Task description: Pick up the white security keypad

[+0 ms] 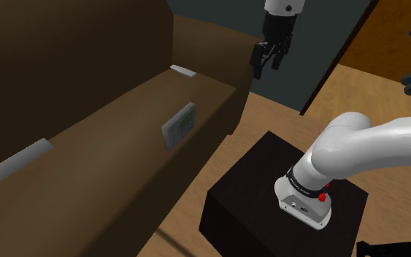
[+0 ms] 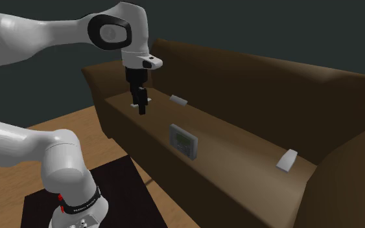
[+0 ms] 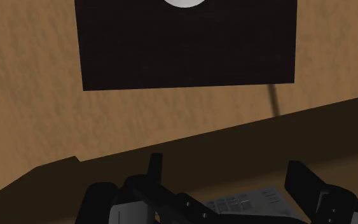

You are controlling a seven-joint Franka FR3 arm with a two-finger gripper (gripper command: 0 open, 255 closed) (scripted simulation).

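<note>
Gripper [image 1: 265, 66] hovers over brown sofa [image 1: 87, 66] end, fingers [image 3: 155, 168] spread; grey-white keypad [image 1: 179, 125] on seat, well apart.

The floor [image 1: 189, 204] is wood with a visible grain and a matt finish. The sofa [image 1: 87, 146] is brown, smooth and dull; its material is unclear. The arm [image 1: 375, 142] is glossy white. The stand [image 1: 247, 197] is matt black. The keypad [image 1: 179, 124] is flat pale grey.
</note>
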